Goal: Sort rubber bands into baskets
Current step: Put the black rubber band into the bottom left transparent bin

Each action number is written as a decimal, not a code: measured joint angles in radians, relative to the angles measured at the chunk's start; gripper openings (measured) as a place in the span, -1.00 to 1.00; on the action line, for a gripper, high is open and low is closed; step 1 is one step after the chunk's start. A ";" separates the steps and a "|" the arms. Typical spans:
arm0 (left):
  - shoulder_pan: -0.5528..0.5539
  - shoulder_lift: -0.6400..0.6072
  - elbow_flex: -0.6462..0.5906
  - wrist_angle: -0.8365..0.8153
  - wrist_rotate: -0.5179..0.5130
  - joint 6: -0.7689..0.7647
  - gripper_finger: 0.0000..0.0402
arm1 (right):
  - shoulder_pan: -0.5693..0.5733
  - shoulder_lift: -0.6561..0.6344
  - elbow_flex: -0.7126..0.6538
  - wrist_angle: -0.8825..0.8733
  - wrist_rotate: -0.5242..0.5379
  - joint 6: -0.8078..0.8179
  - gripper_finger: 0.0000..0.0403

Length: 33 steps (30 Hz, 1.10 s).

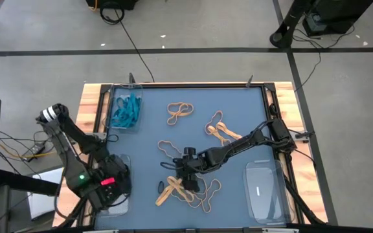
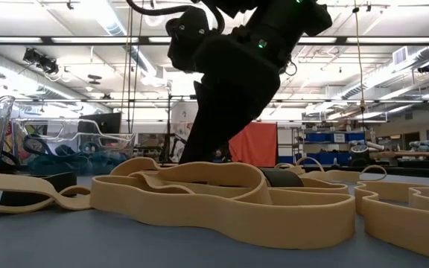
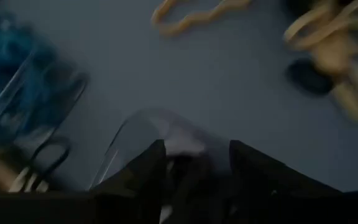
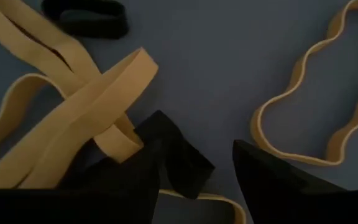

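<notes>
Sorting is partly done, by my read: the far-left basket point(image 1: 123, 109) already holds a heap of teal bands point(image 1: 125, 113), and no teal is loose on the blue mat point(image 1: 151, 129). The tan bands are all still out: one far-centre point(image 1: 179, 111), a pair right of centre point(image 1: 220, 130), and a tangle near-centre point(image 1: 177, 189) with a wavy loop point(image 1: 210, 188) just right of it. A small black band point(image 1: 160, 187) lies beside that tangle. The near-right basket point(image 1: 264, 191) looks empty. The near-left basket point(image 1: 116, 184) is mostly hidden under the left arm; contents can't be told. I only make out three baskets. Left gripper point(image 3: 194, 163) hovers over that near-left basket's rim, fingers apart, nothing visible between them, so looks released. Right gripper point(image 4: 194, 163) is down at the near-centre tangle, fingers spread wide with a dark flat piece point(image 4: 179, 163) in the gap and a wide tan band point(image 4: 98, 118) against one finger; nothing clamped. View differences: overhead gives the full layout and basket count; the right wrist alone shows the open gap; the black band point(image 4: 84, 17) beyond it is that same small one. The low view shows tan bands point(image 2: 222, 195) piled in the foreground and the teal basket point(image 2: 65, 149) at far left. The left wrist camera confirms basket under fingers.
</notes>
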 joint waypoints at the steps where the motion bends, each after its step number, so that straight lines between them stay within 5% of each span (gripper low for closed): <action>1: 0.000 -0.011 -0.008 0.028 -0.033 0.024 -0.12 | 0.002 0.000 0.000 -0.001 -0.004 0.017 0.03; 7: 0.005 -0.023 -0.100 0.267 -0.269 0.155 -0.11 | 0.016 0.002 0.000 -0.010 0.009 0.072 0.01; 11: 0.035 -0.022 -0.224 0.597 -0.369 0.284 -0.11 | 0.029 0.003 -0.014 -0.016 -0.001 0.088 -0.15; 17: 0.091 -0.022 -0.401 1.112 -0.387 0.586 -0.11 | 0.040 0.003 -0.025 -0.011 0.003 0.094 -0.48; 24: 0.195 -0.022 -0.482 1.373 -0.365 0.803 -0.11 | 0.042 0.003 -0.025 0.029 0.031 0.095 -0.91; 33: 0.289 0.016 -0.533 1.556 -0.331 1.042 -0.12 | 0.050 -0.033 -0.025 0.012 0.195 0.069 -0.87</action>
